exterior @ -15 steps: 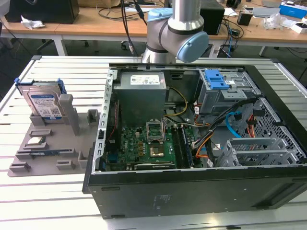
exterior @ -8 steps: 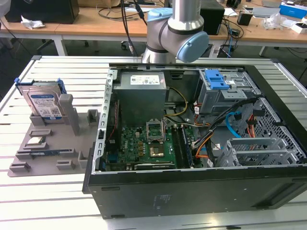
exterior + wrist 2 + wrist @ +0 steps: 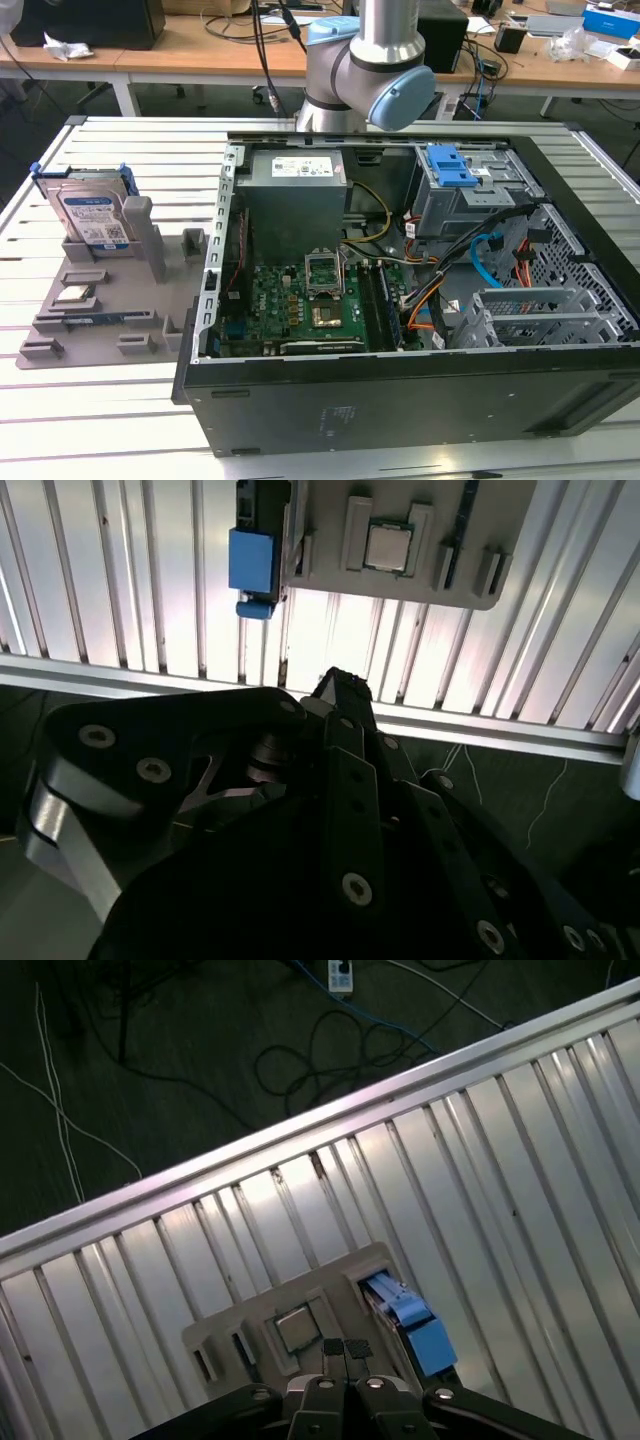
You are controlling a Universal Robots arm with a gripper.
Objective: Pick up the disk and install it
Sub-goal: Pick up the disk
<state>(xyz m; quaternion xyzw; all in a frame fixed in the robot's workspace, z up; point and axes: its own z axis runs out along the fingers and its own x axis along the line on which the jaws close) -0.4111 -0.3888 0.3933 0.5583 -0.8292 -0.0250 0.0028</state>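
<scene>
My gripper (image 3: 346, 1348), fingers pressed together and empty, hangs above the table. The disk (image 3: 92, 213) waits upright in its grey holder (image 3: 130, 300), edge up for grasping, beside the open computer case (image 3: 380, 400).

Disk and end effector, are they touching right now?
Apart. In the exterior view the disk stands untouched in its gray holder, with the arm up behind the computer case.
</scene>
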